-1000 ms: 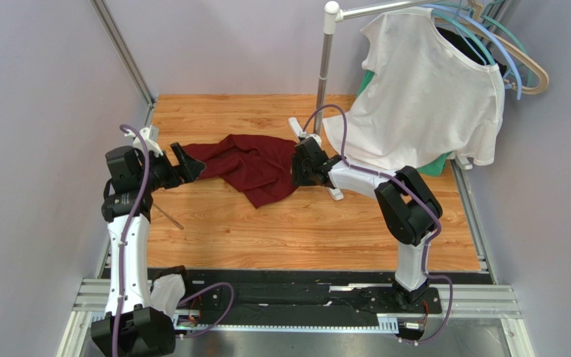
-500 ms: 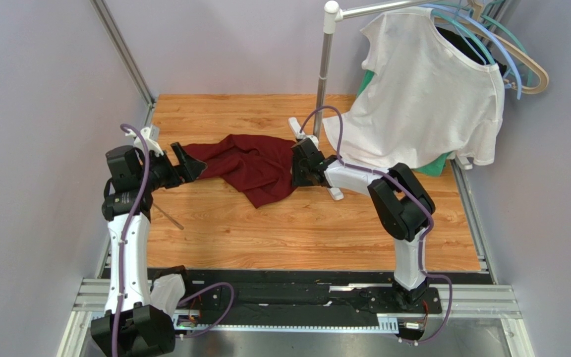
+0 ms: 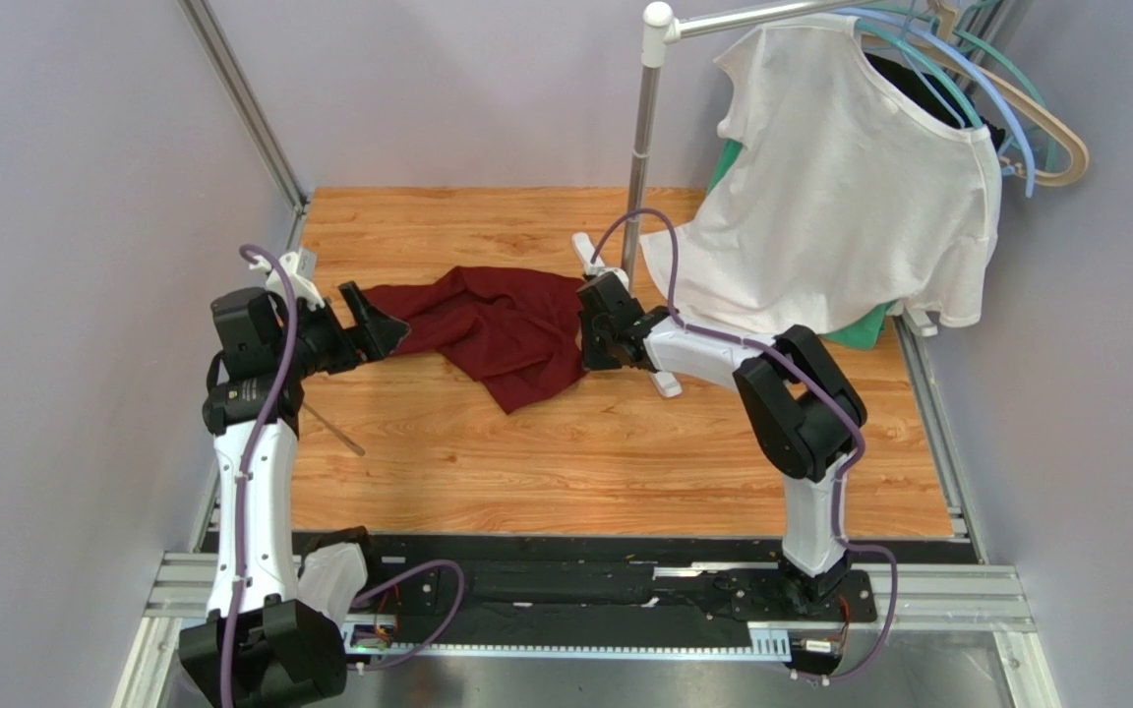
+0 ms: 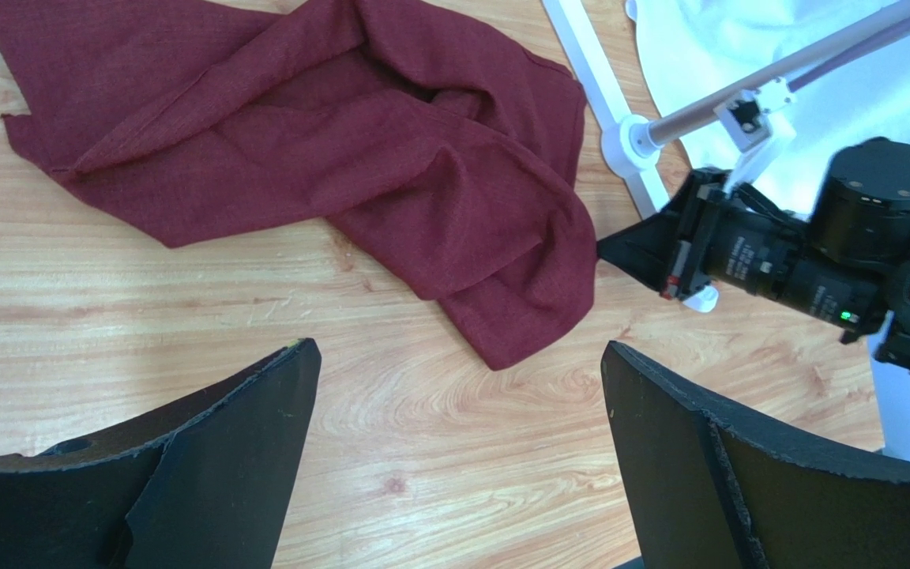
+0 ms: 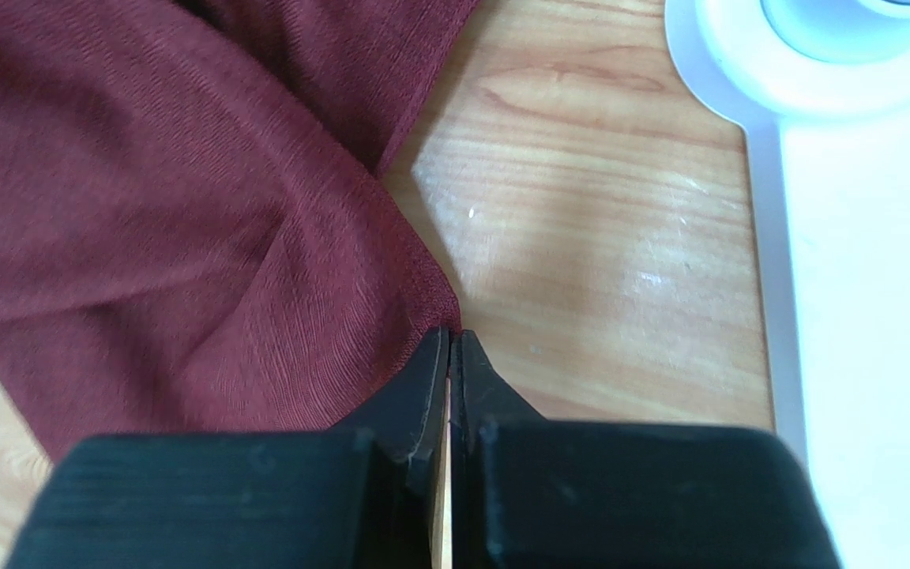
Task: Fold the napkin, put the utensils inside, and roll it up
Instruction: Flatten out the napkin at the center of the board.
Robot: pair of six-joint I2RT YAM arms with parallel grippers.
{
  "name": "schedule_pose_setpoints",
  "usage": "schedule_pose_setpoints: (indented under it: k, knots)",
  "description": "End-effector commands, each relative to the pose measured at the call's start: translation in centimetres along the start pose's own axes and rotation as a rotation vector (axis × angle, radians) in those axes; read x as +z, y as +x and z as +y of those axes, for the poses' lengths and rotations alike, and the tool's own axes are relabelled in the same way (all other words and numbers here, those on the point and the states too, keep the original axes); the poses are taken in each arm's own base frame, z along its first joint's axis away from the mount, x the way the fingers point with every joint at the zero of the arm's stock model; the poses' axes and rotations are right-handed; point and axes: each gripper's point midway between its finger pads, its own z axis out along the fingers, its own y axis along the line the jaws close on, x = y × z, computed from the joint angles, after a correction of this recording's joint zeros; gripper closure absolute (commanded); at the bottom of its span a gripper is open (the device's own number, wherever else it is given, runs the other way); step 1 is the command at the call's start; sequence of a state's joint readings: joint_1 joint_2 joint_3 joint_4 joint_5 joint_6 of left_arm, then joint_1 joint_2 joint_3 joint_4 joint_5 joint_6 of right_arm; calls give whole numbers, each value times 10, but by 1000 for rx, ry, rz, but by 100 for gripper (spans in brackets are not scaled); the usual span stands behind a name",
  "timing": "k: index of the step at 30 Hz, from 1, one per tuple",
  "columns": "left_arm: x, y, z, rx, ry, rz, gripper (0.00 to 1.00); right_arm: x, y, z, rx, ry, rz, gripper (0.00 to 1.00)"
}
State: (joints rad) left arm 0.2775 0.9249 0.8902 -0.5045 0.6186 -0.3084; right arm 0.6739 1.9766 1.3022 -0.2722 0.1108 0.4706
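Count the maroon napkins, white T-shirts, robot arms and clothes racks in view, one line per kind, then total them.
maroon napkin: 1
white T-shirt: 1
robot arms: 2 (left arm, right arm)
clothes rack: 1
Total: 5

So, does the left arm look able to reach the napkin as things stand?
Probably yes: the left gripper stands open at the left end of the napkin, and nothing visible lies between them.
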Motion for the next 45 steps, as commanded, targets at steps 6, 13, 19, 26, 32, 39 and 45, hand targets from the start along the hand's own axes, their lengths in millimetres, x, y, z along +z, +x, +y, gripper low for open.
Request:
schedule_pose_setpoints:
  k: [6, 13, 19, 26, 32, 39, 45]
  knots:
    - [1, -1, 13, -14, -66, -11, 4, -126, -57, 31, -71, -140, -252, 100]
    - [6, 11, 23, 3, -183, 34, 5, -149, 11, 3, -27, -130, -187, 100]
    - [30, 11, 28, -72, -182, 64, 4, -132, 23, -5, -36, -102, -151, 100]
    - [58, 38, 85, -81, -372, 315, 15, -114, 50, -2, -38, -136, -64, 100]
    - [66, 45, 121, -2, -516, 423, 23, -117, 59, 5, -11, -211, -63, 100]
    - [88, 68, 120, -15, -452, 517, 24, -115, 62, 13, -20, -250, -45, 100]
    - [100, 74, 125, -30, -437, 554, 29, -116, 64, 12, -16, -253, -43, 100]
